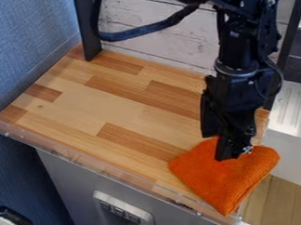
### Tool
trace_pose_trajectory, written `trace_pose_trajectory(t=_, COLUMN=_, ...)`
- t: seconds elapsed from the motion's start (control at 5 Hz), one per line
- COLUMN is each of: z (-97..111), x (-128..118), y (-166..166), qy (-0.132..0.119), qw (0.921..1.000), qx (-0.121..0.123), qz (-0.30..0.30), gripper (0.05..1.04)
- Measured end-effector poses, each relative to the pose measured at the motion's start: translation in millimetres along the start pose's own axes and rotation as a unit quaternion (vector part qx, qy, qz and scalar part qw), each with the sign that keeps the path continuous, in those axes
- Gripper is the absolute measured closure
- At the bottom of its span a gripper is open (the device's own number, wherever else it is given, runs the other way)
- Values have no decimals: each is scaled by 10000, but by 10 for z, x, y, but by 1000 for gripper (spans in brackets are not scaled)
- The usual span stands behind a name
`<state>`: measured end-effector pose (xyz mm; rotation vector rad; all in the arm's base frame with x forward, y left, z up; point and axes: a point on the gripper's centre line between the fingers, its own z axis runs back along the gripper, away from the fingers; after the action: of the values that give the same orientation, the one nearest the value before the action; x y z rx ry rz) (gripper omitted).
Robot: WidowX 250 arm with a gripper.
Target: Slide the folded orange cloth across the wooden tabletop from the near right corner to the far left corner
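Note:
The black gripper [227,142] hangs down at the right front part of the wooden counter, its lower end over the upper part of a folded orange cloth [233,181]. It overlaps the cloth in view; whether it grips the cloth cannot be told. The ribbed cloth lies at the counter's front right corner, one corner of it pointing toward the front edge and its right side reaching past the counter's right edge. Part of its back edge is hidden behind the gripper.
The wooden counter [115,106] has a clear plastic lip [74,152] along its front. A black post [86,28] stands at the back left, before a whitish plank panel [150,35]. A white ridged surface [292,109] lies to the right, and a blue wall [26,39] to the left.

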<state>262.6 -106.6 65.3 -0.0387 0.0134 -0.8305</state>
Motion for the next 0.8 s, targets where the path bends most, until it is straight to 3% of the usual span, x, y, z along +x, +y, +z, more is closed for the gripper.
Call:
trace_pose_trajectory(t=0.4, z=-175, x=-56, y=-61, qy=178, qw=9998, qx=73, qz=-8, gripper=913)
trace_pose_trajectory(t=0.6, z=-325, x=-66, y=-87, qy=241, qw=9996, qx=138, qz=-12, gripper=1014)
trace_pose_trajectory(t=0.8, z=-445, x=-52, y=-52, qy=294, qw=9993, qx=207, qz=40, gripper=1021)
